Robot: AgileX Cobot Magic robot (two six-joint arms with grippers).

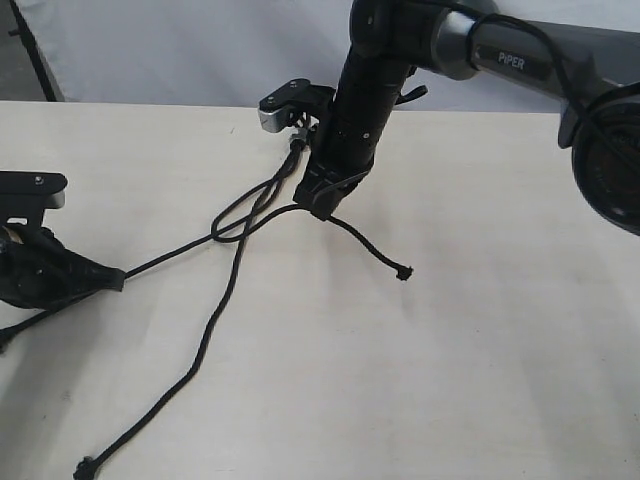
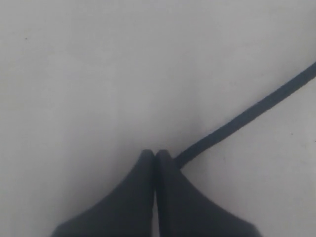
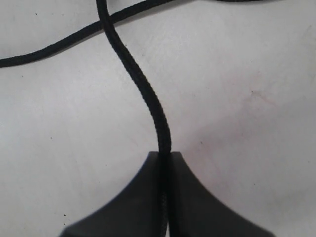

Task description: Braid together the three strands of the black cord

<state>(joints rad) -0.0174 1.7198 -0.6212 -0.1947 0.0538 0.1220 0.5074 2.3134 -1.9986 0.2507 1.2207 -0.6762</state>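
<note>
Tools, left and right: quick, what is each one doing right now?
Left tool: closed, gripping one black strand.
Right tool: closed, gripping another black strand.

Three strands (image 1: 207, 332), one black cord (image 1: 296, 146), two hands (left hand (image 1: 112, 280), right hand (image 1: 322, 208))

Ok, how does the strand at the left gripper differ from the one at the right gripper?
The left-side strand runs nearly straight and meets the left gripper beside its shut seam, grip unclear. The right-side strand curves and enters the right gripper at the seam, clearly pinched. Both are thin black cord.
</note>
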